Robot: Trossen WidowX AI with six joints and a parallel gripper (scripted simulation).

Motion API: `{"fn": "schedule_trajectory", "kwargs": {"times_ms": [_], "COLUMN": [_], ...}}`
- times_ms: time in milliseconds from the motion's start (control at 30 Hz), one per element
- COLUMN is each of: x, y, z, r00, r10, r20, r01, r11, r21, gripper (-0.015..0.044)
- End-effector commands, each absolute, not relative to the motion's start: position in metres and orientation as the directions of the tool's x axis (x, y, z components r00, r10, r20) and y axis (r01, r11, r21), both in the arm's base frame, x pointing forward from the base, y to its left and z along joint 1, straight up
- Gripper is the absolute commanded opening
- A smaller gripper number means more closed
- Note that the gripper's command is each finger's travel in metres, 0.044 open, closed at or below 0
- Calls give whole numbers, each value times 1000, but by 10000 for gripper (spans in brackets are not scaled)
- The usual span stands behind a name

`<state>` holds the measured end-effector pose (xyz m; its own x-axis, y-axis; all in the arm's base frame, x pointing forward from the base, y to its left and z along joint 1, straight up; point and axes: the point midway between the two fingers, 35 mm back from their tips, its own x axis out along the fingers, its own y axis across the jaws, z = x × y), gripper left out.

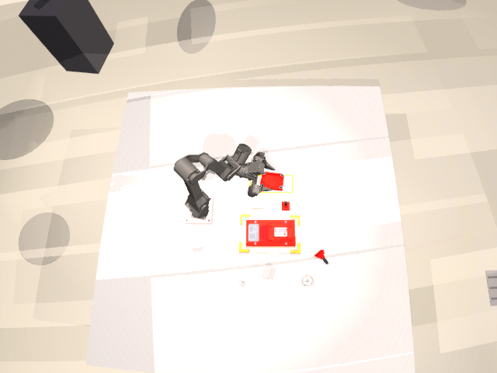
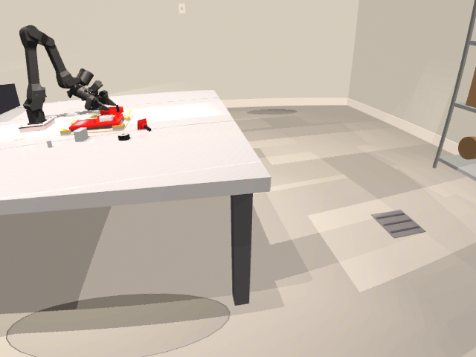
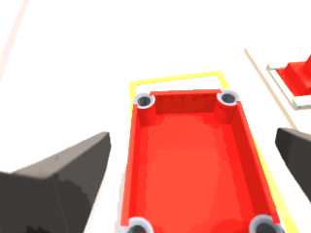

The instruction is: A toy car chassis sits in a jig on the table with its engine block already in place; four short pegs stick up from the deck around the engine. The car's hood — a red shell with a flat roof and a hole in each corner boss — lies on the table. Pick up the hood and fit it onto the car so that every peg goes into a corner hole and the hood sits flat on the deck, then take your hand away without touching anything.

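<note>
The red hood [image 1: 272, 181] [image 3: 190, 165] lies inside a yellow outline [image 1: 292, 183] [image 3: 175, 78], hollow side up, with ringed holes in its corner bosses. My gripper [image 1: 272, 179] [image 2: 115, 106] [image 3: 191, 137] is open and empty, its fingers spread to either side of the hood with gaps between; their exact height over the table is hard to tell. The red chassis [image 1: 262, 236] [image 2: 86, 123] sits between the jig's yellow corners [image 1: 297, 217], with the pale engine block [image 1: 280, 231] on its deck. The pegs are too small to make out clearly.
A small red part with a black knob [image 1: 285, 206] [image 3: 296, 78] stands between hood and chassis. A red piece with a dark handle [image 1: 320, 255] [image 2: 142, 123], a round wheel [image 1: 307, 280] [image 2: 123, 136] and a grey block [image 1: 268, 271] [image 2: 81, 134] lie beyond the chassis.
</note>
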<state>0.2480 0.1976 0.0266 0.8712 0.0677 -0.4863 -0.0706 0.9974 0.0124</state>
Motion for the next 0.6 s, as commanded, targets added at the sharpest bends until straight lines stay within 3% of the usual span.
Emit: {"fn": "schedule_trajectory", "kwargs": {"times_ms": [0,567], "x": [248,248], "y": [198,198], "z": [24,16], "r00": [869,869], "r10": [71,71], "r20": [-489,-489], "r01": [-76,-76], "r11": [997,997], "r21": [9,9], "gripper": [440,440]}}
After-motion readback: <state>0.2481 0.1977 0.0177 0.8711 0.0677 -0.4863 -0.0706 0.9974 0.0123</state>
